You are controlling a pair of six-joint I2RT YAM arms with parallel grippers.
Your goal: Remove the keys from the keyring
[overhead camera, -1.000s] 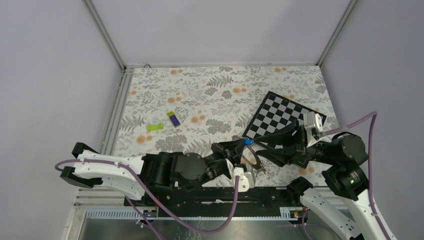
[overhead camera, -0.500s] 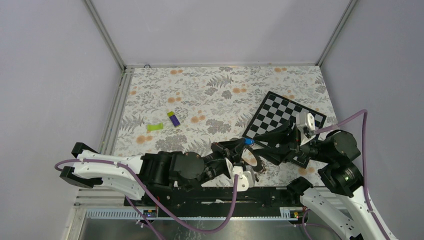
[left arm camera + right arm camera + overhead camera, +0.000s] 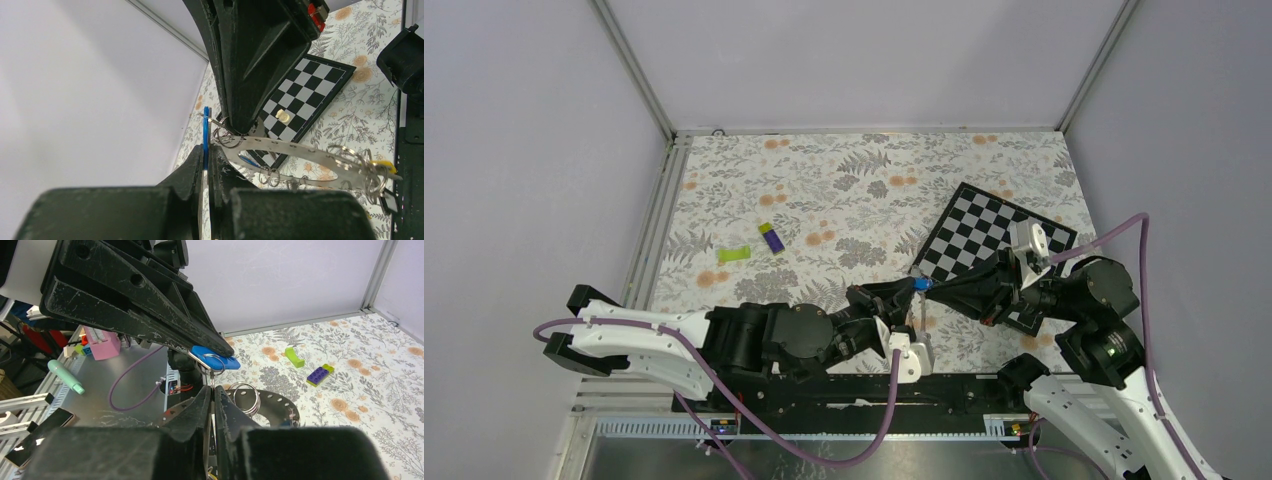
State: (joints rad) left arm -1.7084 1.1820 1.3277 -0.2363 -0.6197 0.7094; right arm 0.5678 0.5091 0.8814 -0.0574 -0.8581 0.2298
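Grey, the keyring (image 3: 300, 156) hangs just below both gripper tips, over the near edge of the table (image 3: 844, 190), with most keys (image 3: 372, 170) bunched at one end. The left gripper (image 3: 222, 351) has its jaws closed flat on the blue key (image 3: 207, 353). The right gripper (image 3: 212, 392), tip to tip with it, has its jaws pinched on the small ring (image 3: 214, 361) hanging from that key
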